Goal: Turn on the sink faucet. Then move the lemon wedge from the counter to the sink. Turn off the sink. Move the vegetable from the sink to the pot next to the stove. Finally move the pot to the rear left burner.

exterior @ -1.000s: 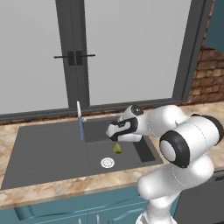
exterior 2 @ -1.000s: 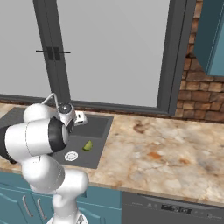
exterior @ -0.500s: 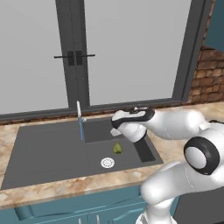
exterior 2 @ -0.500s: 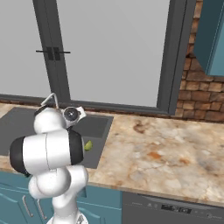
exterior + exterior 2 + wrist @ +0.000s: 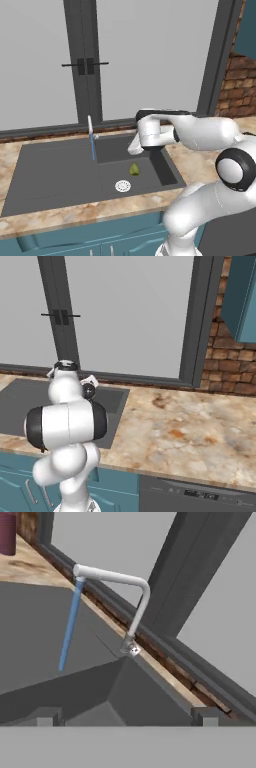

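Water running in a blue stream from the sink faucet (image 5: pixel 122 582), landing on the drainboard part of the sink (image 5: pixel 55 172); lemon wedge (image 5: pixel 134 169) already lying in the basin near the drain (image 5: pixel 122 186). Turn-off step in hand, by the look of it. Tool (image 5: pixel 125 714) open and empty, aimed at the faucet base. Next: close in on the small side lever (image 5: pixel 133 649) and push it back

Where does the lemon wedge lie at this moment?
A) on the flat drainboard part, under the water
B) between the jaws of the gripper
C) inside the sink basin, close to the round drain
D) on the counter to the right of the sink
C: in the left base view the lemon wedge lies on the floor of the sink basin, just above and right of the round drain.
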You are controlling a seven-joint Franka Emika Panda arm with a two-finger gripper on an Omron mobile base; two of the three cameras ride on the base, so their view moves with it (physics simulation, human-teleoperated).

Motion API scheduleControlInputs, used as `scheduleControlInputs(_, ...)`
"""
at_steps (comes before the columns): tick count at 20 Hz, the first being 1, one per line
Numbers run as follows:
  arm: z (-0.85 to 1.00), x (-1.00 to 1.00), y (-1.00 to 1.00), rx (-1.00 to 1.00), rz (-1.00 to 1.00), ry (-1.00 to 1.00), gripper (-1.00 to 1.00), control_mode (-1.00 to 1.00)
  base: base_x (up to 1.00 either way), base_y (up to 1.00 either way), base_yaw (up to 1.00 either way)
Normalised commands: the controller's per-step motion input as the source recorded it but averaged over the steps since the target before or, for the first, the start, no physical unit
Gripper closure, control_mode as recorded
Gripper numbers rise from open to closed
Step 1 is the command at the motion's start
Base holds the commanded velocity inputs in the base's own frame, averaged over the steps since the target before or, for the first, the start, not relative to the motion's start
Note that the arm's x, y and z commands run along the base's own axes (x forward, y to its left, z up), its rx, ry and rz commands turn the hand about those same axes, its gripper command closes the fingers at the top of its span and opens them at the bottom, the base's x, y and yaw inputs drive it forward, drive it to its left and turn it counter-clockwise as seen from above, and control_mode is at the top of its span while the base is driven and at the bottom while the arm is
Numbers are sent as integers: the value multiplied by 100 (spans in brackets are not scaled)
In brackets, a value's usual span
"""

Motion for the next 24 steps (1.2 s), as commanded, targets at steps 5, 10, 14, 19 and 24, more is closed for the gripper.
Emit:
scheduleControlInputs(5,-2,2,20,0,16,-16,-100,-100,0,0,0)
scheduleControlInputs(10,0,17,24,0,12,-3,-100,-100,0,0,0)
scheduleControlInputs(14,12,19,1,5,16,0,-100,-100,0,0,0)
scheduleControlInputs(19,46,19,0,3,13,-2,-100,-100,0,0,0)
scheduleControlInputs(24,11,29,4,1,9,2,-100,-100,0,0,0)
